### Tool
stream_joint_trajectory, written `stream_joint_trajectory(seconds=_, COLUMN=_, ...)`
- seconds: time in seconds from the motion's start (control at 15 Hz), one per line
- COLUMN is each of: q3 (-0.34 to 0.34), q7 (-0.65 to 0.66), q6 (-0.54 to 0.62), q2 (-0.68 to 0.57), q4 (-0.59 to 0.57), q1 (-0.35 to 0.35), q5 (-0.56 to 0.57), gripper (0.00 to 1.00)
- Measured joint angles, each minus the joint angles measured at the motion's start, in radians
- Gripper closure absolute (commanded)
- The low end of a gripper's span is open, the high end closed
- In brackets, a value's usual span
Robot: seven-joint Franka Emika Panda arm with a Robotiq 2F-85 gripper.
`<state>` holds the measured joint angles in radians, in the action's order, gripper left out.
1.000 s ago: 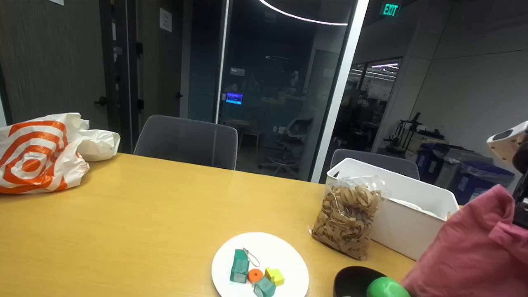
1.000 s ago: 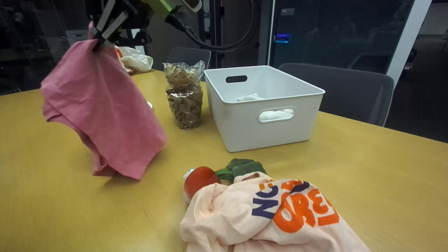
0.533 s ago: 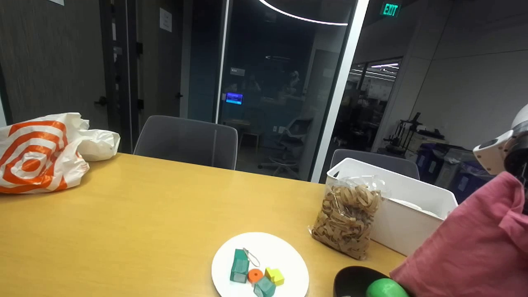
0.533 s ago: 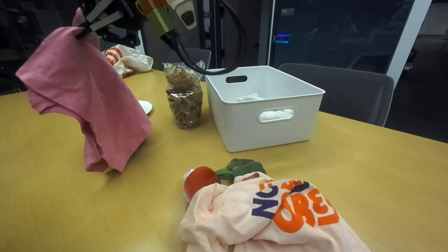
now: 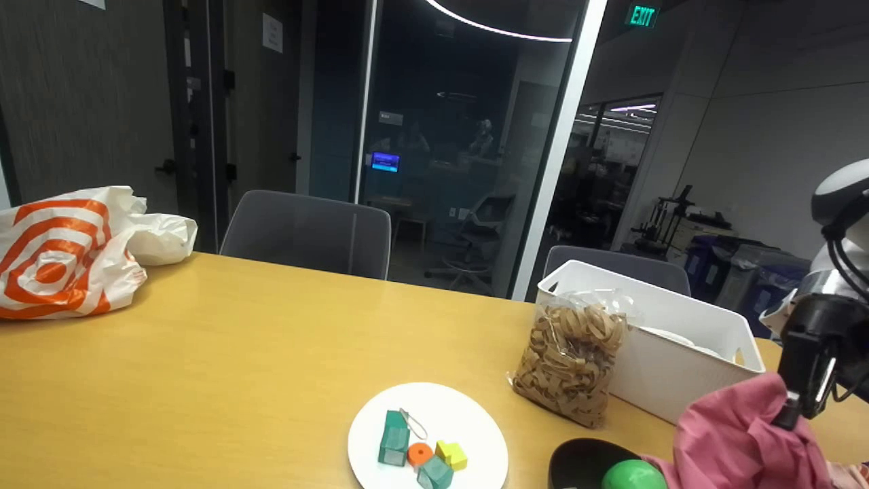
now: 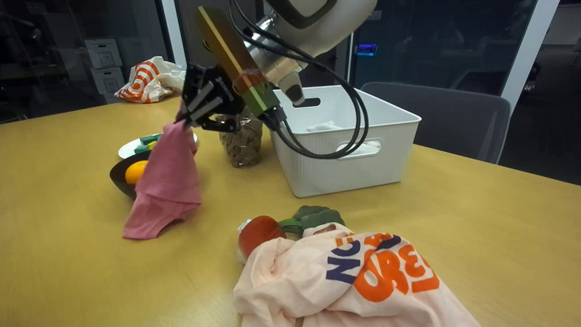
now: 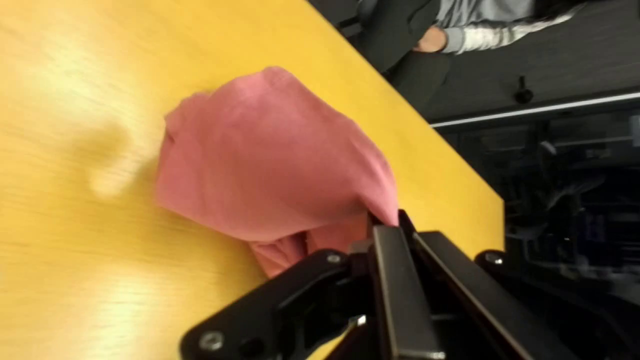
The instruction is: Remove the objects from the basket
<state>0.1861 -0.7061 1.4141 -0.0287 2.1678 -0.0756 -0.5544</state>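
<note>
The hand (image 7: 387, 221) is clamped on a pink cloth (image 6: 170, 181), which hangs in folds over the table (image 6: 68, 204); whether its lower edge touches down, I cannot tell. Leftmost in an exterior view is a dark bowl (image 6: 119, 177) with an orange (image 6: 136, 171) in it, partly hidden behind the cloth; in an exterior view a green ball (image 5: 635, 475) also shows in the bowl. Farther back lies a crumpled Target bag (image 6: 150, 81). Near the bowl, a white plate (image 5: 468, 414) bears two green blocks (image 5: 394, 445), an orange ring (image 5: 420, 454) and a yellow block (image 5: 452, 455). Right of the cloth stands a clear bag of brown strips (image 6: 243, 144). Toward the front lie a red rounded item (image 6: 261, 234) and a green leaf-like item (image 6: 320, 218), both partly hidden by a peach garment (image 6: 313, 295) lettered in navy and orange. Behind them, just beside the clear bag, the white plastic basket (image 6: 349, 175) stands upright with white items (image 6: 324, 126) inside; the pink cloth is outside it, to its left.
</note>
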Motion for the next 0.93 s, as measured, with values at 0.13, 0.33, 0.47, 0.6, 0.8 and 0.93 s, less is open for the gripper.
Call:
stream_joint_trajectory(seconds=0.13, q3=-0.016, q7=0.018, q6=0.106, q2=-0.007, q4=0.013, q1=0.0, q5=0.07, gripper=0.97)
stream_joint_trajectory(seconds=0.33, q3=-0.045, q7=0.068, q6=0.233, q2=-0.002, q4=0.032, q1=0.001, q5=0.183, gripper=0.97)
stream_joint_trajectory(seconds=0.47, q3=-0.062, q7=0.111, q6=0.303, q2=0.007, q4=0.043, q1=0.002, q5=0.264, gripper=0.97)
stream_joint_trajectory(seconds=0.6, q3=-0.073, q7=0.16, q6=0.367, q2=0.016, q4=0.05, q1=0.002, q5=0.351, gripper=0.97)
stream_joint_trajectory(seconds=0.8, q3=-0.074, q7=0.235, q6=0.466, q2=0.023, q4=0.056, q1=0.0, q5=0.482, gripper=0.97)
stream_joint_trajectory(seconds=0.93, q3=-0.07, q7=0.284, q6=0.542, q2=0.022, q4=0.062, q1=-0.008, q5=0.572, gripper=0.97)
